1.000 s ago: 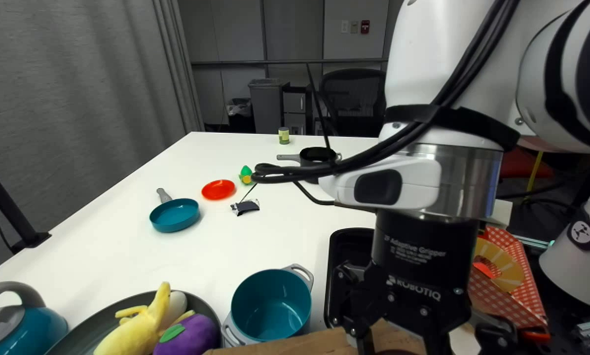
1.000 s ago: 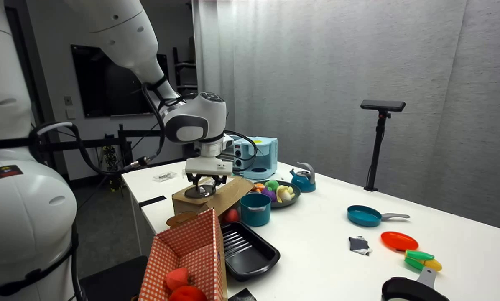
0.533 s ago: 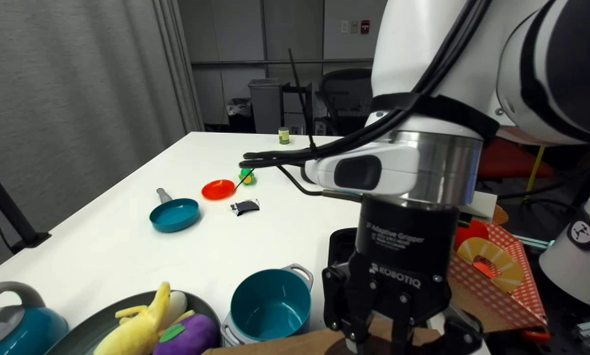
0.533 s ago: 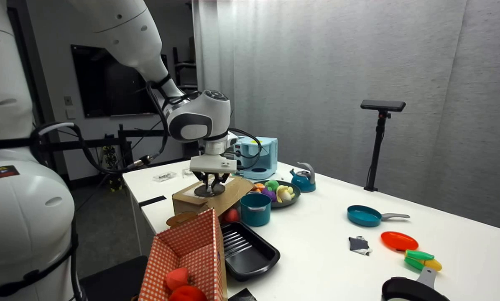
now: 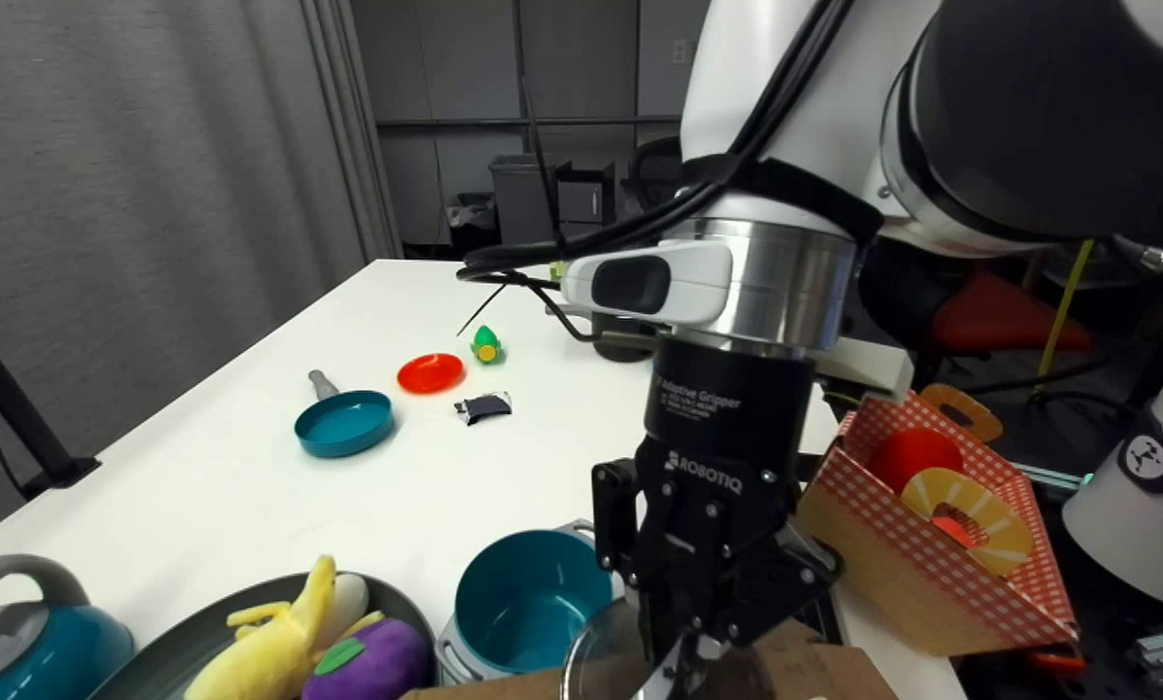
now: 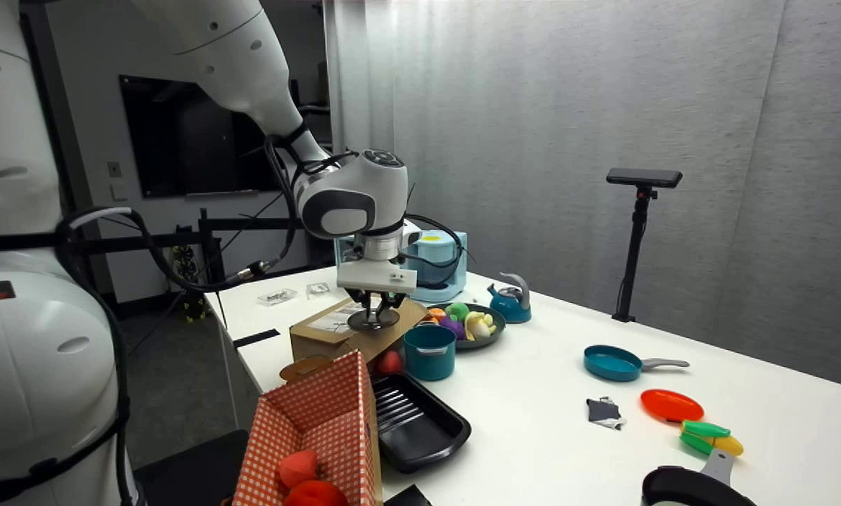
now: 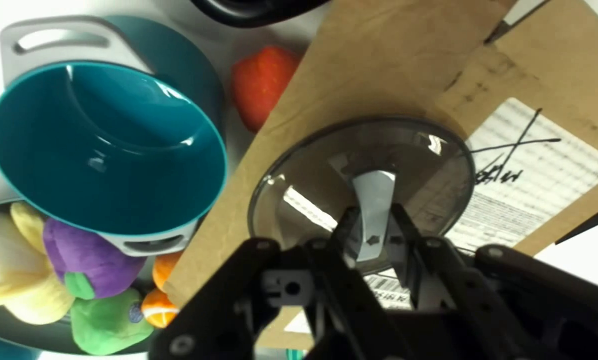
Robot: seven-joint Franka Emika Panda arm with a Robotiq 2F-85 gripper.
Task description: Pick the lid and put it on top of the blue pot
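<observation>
Lid (image 7: 366, 186) pinched in claw (image 7: 375, 217), partly hidden behind it in wrist view.

Glare streaks the lid (image 7: 371, 190) beneath the claw (image 7: 374, 220); smaller glints mark the blue pot (image 7: 114, 135) beside it. In the wrist view the claw is near-black, its closest parts soft, and print on the label (image 7: 534, 187) nearby blurs. Past the claw, in an exterior view, the table (image 5: 445, 486) is bright, the far wall (image 5: 581, 68) dim.
</observation>
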